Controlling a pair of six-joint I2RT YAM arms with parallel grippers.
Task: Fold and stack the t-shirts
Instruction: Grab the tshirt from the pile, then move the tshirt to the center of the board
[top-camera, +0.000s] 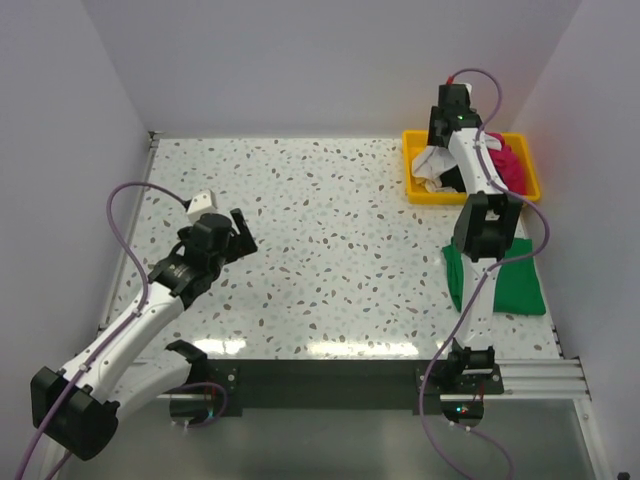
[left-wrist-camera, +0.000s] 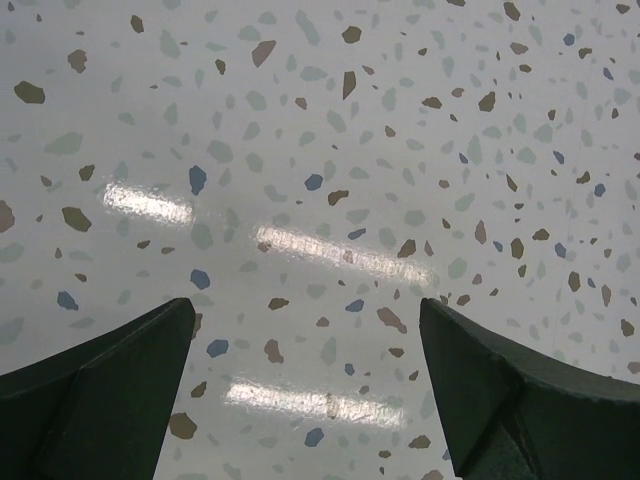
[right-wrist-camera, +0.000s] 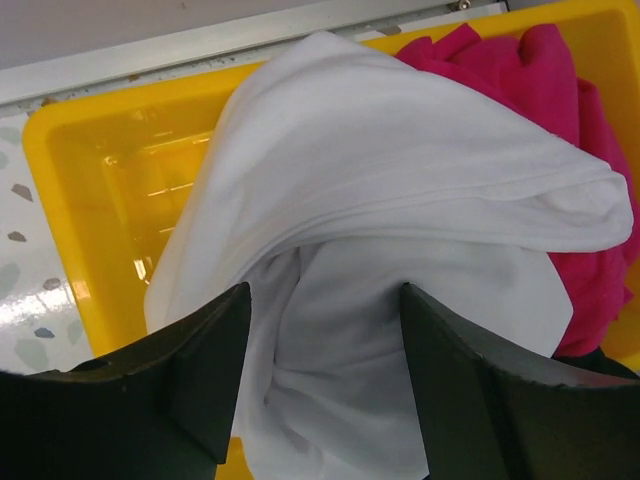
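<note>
We see the yellow plastic tray (right-wrist-camera: 110, 170) sitting at the far right corner of the speckled terrazzo table (top-camera: 330, 240). A crumpled white cotton t-shirt (right-wrist-camera: 400, 170) is heaped in the tray, w/ a magenta-pink t-shirt (right-wrist-camera: 520, 70) bunched behind it toward the tray's right side. The right gripper (right-wrist-camera: 322, 300) is down over the tray. Its dark fingers stand apart, one on either side of a fold of the white cloth, and we cannot tell whether they pinch it. A green t-shirt (top-camera: 520, 285) lies flat by the table's right edge, toward the near right corner, partly hidden by the right arm. Over the table's left side, approx. midway betw. the near and far edges, the left gripper (top-camera: 243, 232) hangs w/ fingers spread wide, nothing betw. them but bare tabletop below.
</note>
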